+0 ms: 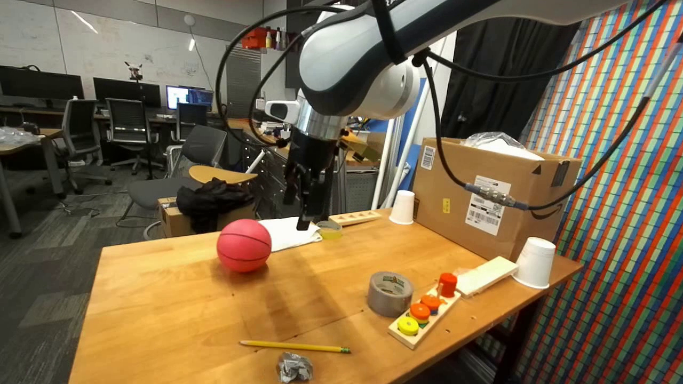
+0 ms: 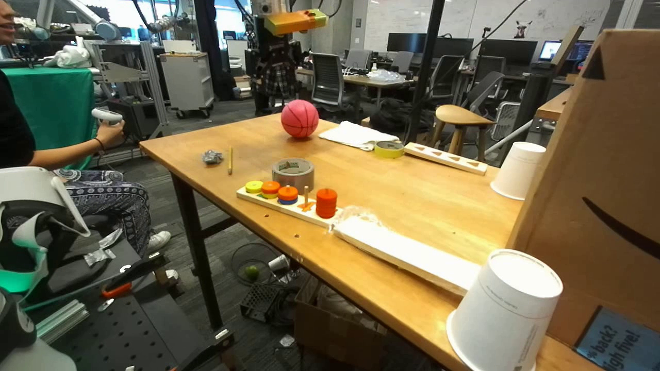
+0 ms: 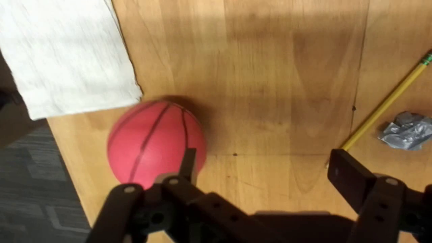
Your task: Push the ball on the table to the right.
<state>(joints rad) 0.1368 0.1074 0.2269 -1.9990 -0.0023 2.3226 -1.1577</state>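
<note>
Light-brown butcher-block wood is topping a large table (image 1: 176, 304) in a cluttered workroom. On it, a pinkish-red ball (image 1: 244, 246) with dark seams is resting near an edge, just beside a white cloth (image 2: 359, 135); being round, it is probably needing only a light nudge to roll. Near it, below a robot arm (image 1: 331, 61), the black gripper (image 3: 263, 165) is hanging downward, with a visible gap to the ball in an exterior view. Its two fingers (image 3: 349, 177) are standing wide apart and gripping nothing, perhaps because a push is asking for no grasp. Which way "right" is pointing, the views are not settling. Further out, a yellow pencil (image 1: 294, 346) is lying near a crumpled silver lump (image 1: 294, 367). A grey tape roll (image 1: 388, 305) is sitting flat next to a wooden stacking toy (image 2: 274, 204) with coloured discs (image 2: 270, 186). Upturned paper cups (image 1: 535, 264) are standing rims down, presumably for steadiness, near a big cardboard box (image 1: 456, 224). A seated person (image 2: 111, 203) is holding a white controller (image 2: 106, 115), likely steering the arm.
</note>
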